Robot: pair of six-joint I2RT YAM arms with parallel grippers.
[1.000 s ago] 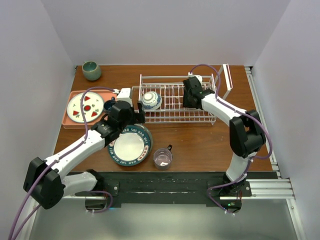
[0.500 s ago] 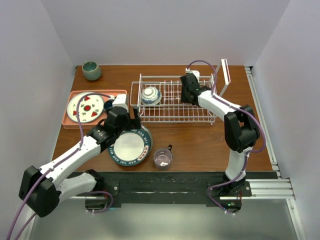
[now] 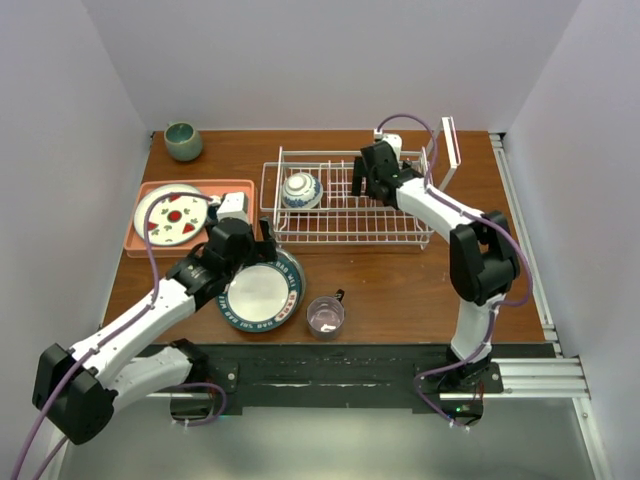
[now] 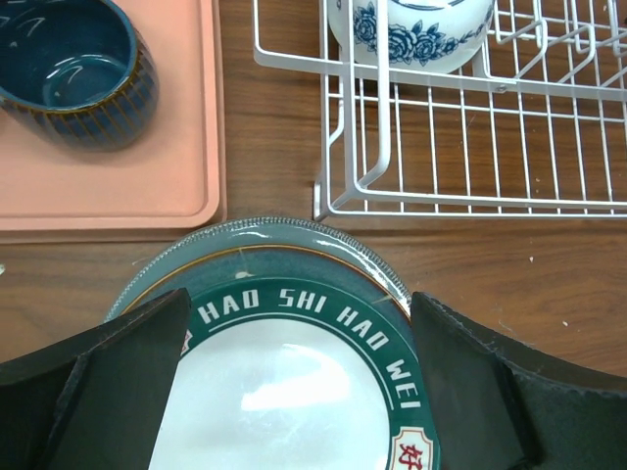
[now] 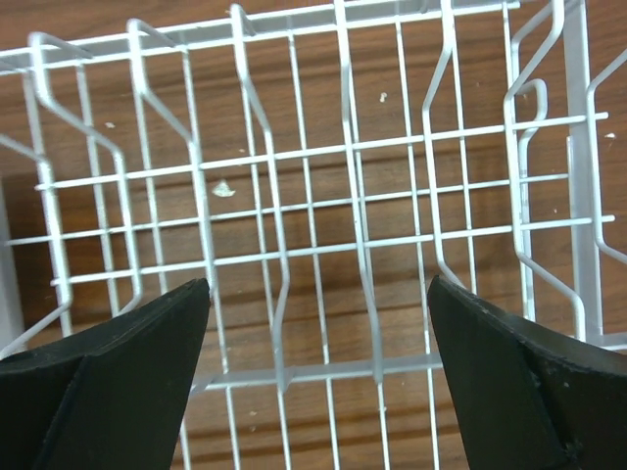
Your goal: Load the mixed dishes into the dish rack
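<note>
The white plate with a lettered teal rim [image 3: 260, 292] [image 4: 294, 392] lies on the table on top of a plain teal plate [image 4: 257, 241]. My left gripper [image 3: 262, 255] [image 4: 299, 372] hovers open over its far edge, one finger on each side. The clear pinkish mug [image 3: 325, 315] stands to the right of the plates. The white wire dish rack [image 3: 350, 228] [image 4: 470, 147] [image 5: 350, 150] holds the blue-and-white bowl [image 3: 301, 189] [image 4: 411, 34] at its left end. My right gripper [image 3: 370, 188] [image 5: 318, 372] is open above the rack's middle prongs, holding nothing.
A salmon-pink tray [image 3: 140, 245] [image 4: 186, 186] left of the rack carries a white plate with red fruit marks [image 3: 172, 215] and a dark blue cup [image 4: 73, 69]. A grey-green cup [image 3: 183, 140] stands at the back left. The rack's tall end piece [image 3: 450, 155] rises at the right.
The rack and bowl slid left and away with the right gripper, which has now opened. My left gripper drew back from the rack's corner to the plate's far edge.
</note>
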